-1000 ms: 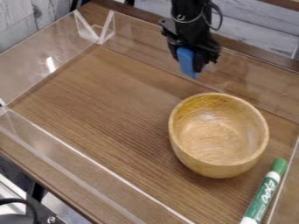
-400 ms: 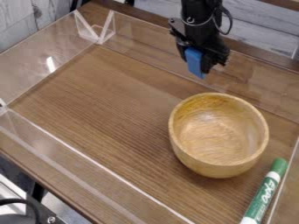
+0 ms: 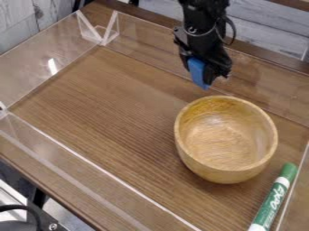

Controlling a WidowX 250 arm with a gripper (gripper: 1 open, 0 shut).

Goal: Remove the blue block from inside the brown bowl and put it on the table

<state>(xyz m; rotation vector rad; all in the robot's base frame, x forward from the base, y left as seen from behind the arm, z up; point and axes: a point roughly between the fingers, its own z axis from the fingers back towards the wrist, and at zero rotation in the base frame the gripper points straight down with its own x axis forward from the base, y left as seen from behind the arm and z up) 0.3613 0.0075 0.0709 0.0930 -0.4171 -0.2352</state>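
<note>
The brown bowl (image 3: 226, 139) – round, pale grained wood with a thick rim – sits empty on the dark wood-grain surface (image 3: 108, 108). I see the blue block (image 3: 200, 72) pinched between the black fingers (image 3: 201, 74), clenched on it, at the bowl's 11 o'clock, outside its rim. A green-and-white marker (image 3: 276, 196) lies at the bowl's 4 o'clock.

Some lettering can be read in the view. The green-and-white marker (image 3: 274, 198), lying just beside the brown bowl (image 3: 226, 138) toward the lower right corner, carries dark print along its white barrel, and it reads "EXPO".
</note>
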